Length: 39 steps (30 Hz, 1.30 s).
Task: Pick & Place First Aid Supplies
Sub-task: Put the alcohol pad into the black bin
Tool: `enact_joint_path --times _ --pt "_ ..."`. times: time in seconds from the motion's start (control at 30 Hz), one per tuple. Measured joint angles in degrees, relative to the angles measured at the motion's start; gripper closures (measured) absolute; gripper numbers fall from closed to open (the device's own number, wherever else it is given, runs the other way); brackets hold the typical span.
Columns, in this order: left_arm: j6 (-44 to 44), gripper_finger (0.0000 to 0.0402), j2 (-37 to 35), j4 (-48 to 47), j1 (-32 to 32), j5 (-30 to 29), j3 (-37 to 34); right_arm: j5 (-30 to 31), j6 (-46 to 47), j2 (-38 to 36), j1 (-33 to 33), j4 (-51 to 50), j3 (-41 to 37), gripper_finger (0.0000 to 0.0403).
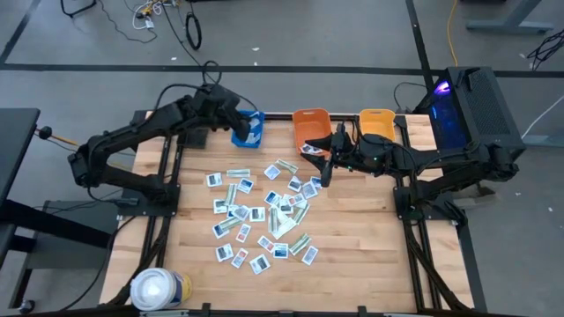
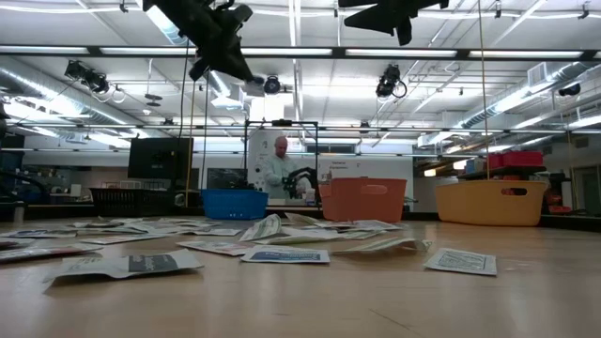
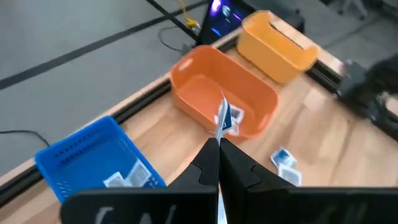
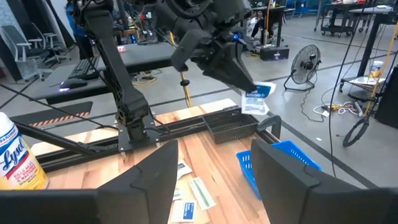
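Wooden counter (image 1: 352, 255) strewn with packets (image 1: 264, 216), as we see it.
Left jaws (image 3: 219, 140) pinch one packet (image 3: 225, 117) above the blue bin (image 3: 87, 158); right jaws (image 1: 328, 158) hang open.

You're in a robotics lab or workshop: exposed ceiling ducts (image 2: 56, 89), strip lights (image 2: 526, 99), a monitor (image 2: 160, 158), a person in a white coat (image 2: 279, 169), cables (image 1: 189, 26) on concrete floor.

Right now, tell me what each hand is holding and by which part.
The left hand pinches a white-and-blue packet by one edge above the blue bin. The right hand is open, holding nothing.
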Motion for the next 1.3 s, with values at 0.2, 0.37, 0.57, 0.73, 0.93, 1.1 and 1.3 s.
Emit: enact_joint_path --times 0.2,0.37,0.57,0.73,0.93,1.1,1.3 --pt "-2.61 0.0401 0.07 -3.28 2.99 -1.11 3.14 0.01 0.04 0.0 0.0 0.02 0.0 0.02" --pt "0.1 0.0401 0.07 -11.88 5.29 -2.55 8.87 0.07 0.08 0.0 0.0 0.02 0.0 0.02" --pt "1.29 0.0401 -2.59 -24.58 2.04 -11.0 13.25 0.13 0.22 0.0 0.0 0.07 0.0 0.02" --pt "-0.76 0.0401 -7.87 -29.99 -2.48 -20.47 13.25 0.17 0.22 0.0 -0.02 0.07 0.0 0.02" --pt "-6.16 0.0401 -14.36 -39.76 -6.73 -30.1 13.25 0.2 0.22 0.0 -0.02 0.09 0.0 0.02" --pt "-9.2 0.0401 -20.04 -40.35 -9.61 -35.68 9.15 0.2 0.2 0.0 -0.02 0.11 0.0 0.02" --pt "-5.19 0.0401 -27.7 -29.9 -9.89 -31.76 -3.05 0.2 0.19 0.0 -0.02 0.15 0.0 0.02"
